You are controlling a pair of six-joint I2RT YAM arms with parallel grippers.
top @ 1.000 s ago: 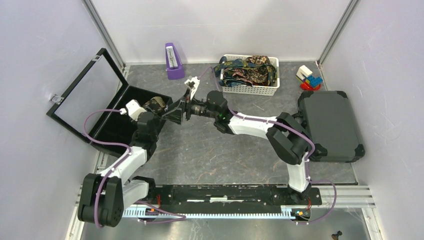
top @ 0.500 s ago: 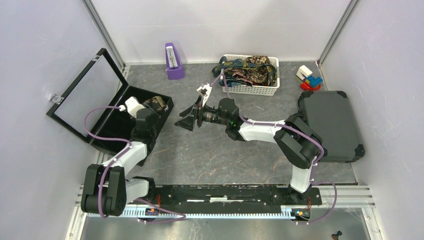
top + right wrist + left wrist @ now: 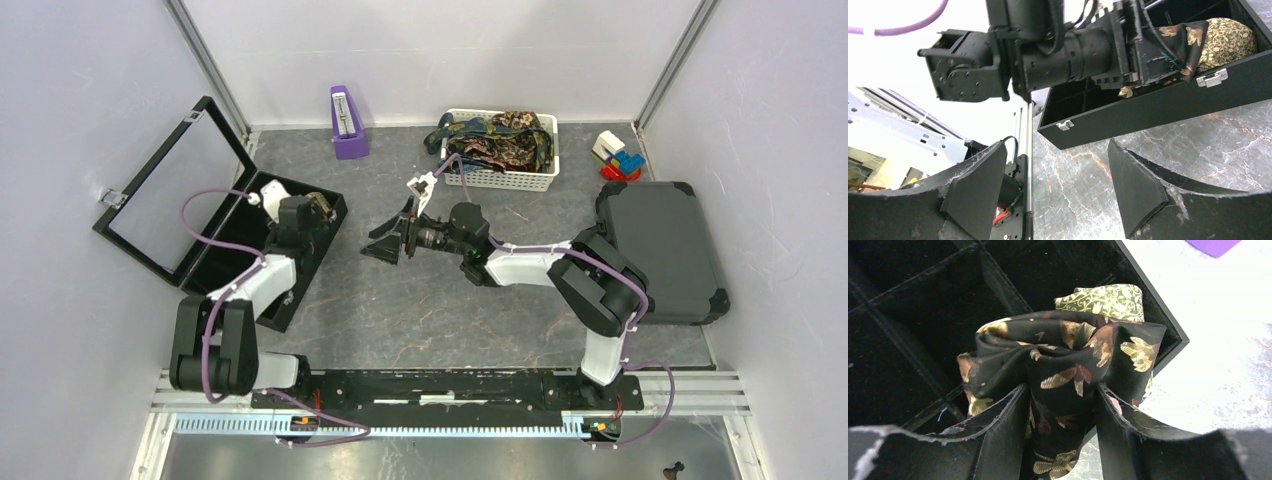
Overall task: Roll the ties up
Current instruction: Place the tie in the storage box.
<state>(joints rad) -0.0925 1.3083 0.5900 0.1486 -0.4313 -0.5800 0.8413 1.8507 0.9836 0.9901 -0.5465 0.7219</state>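
Tie roll at the box: black tie (image 3: 1063, 365) pinched in the left jaws, right jaws pulled clear!

A second ago both arms were nose to nose at the edge of the box (image 3: 908, 315). Now the right jaws have slid back over the bare desk (image 3: 430, 310), wide open and empty, and the left wrist has pushed further in over the box. The black tie, printed with gold and bronze leaves, is bunched into a loose, crumpled roll and squeezed between the left jaws above the dividers. It sits just beside a green tie (image 3: 1108, 297) with gold scrollwork, which lies in the corner compartment. More ties (image 3: 495, 140) are heaped in the white basket (image 3: 500, 182) at the back. The roll's lower end runs out of frame, and I can't tell which compartment lies under it.
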